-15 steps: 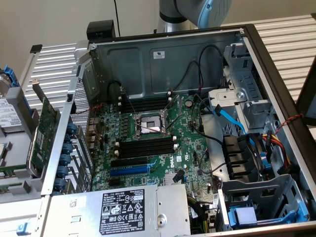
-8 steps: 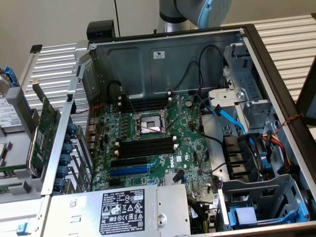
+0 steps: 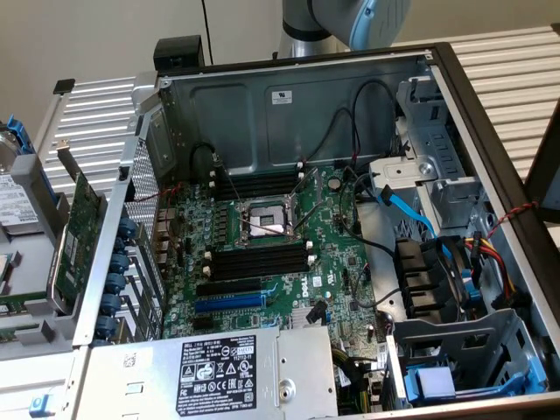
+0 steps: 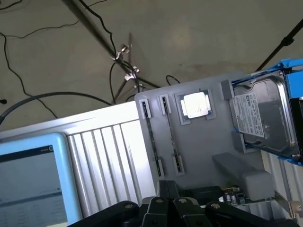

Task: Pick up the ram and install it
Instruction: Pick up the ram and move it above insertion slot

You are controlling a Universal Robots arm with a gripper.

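- Jaws of the gripper (image 4: 168,187) are pressed together with nothing between them; they hang over the near edge of a grey tray (image 4: 208,142).
- In the wrist view the ram (image 4: 152,139) stands on its edge in a narrow holder of that tray and reads as a thin dark line. Its long axis runs from the tray's far edge toward the gripper.
- A second strip (image 4: 171,135) sits just beside it and parallel to it.
- On the same tray, a processor chip (image 4: 195,105) lies beyond the strips, and then a hard drive (image 4: 262,116) in a blue frame.
- In the exterior view the ram (image 3: 19,302) is a green sliver at the exterior view's left edge, outside the computer case (image 3: 289,96), with its length running roughly across the picture.
- Black memory slots (image 3: 258,260) with white end clips lie on the motherboard (image 3: 289,289), well apart from the ram.
- Part of the arm (image 3: 350,22) shows above the case's back wall.
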